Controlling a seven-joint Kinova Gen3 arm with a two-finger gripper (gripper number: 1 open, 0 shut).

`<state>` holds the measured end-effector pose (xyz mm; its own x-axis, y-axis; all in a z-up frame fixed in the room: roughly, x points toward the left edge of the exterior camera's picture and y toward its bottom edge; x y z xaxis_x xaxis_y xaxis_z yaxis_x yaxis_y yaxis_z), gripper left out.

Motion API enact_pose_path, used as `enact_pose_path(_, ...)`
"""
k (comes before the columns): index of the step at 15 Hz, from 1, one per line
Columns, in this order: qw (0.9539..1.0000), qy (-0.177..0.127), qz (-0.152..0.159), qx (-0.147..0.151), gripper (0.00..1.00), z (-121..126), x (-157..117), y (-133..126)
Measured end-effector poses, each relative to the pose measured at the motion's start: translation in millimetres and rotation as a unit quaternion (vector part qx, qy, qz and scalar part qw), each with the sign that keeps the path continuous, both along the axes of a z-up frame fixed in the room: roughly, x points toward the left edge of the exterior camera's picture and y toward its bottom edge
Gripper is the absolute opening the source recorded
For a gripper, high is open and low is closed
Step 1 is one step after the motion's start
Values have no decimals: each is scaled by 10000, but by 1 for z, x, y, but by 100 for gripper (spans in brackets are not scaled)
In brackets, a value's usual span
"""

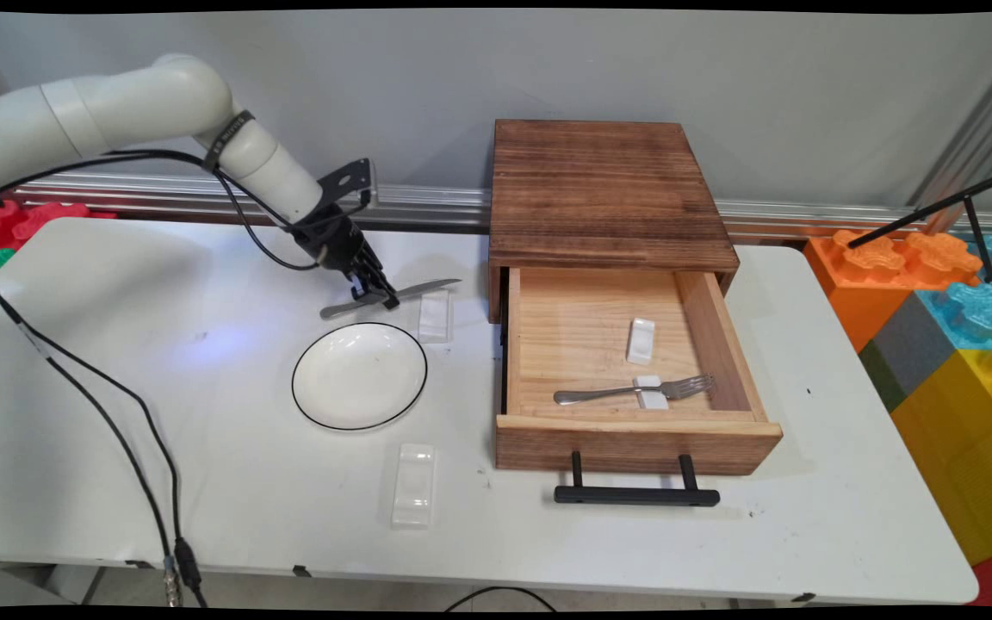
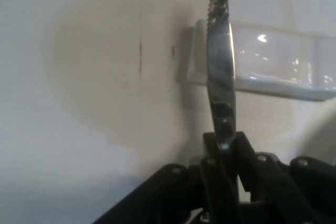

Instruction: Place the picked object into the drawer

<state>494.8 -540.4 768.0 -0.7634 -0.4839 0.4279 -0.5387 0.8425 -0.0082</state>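
The gripper (image 1: pixel 378 297) is clamped on a table knife (image 1: pixel 393 297) (serrated blade) near the table's (image 1: pixel 203 482) far edge, its tip over a clear rest (image 1: pixel 434 315), beyond the plate (image 1: pixel 359 375).

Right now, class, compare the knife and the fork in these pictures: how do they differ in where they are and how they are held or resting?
The knife is outside the drawer, behind the plate; the fork lies inside the open drawer. The knife is clamped by the end effector, blade over a clear rest; the fork lies free across a small white rest. The knife's blade is serrated; the fork ends in tines. Both are silver metal cutlery.
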Motion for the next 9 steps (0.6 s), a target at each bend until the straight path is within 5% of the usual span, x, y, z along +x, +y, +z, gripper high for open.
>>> enact_pose_path(4,9999,-89,-132,-12,0,26,10,6)
enact_pose_path(9,9985,-249,-488,-49,0,93,27,24)
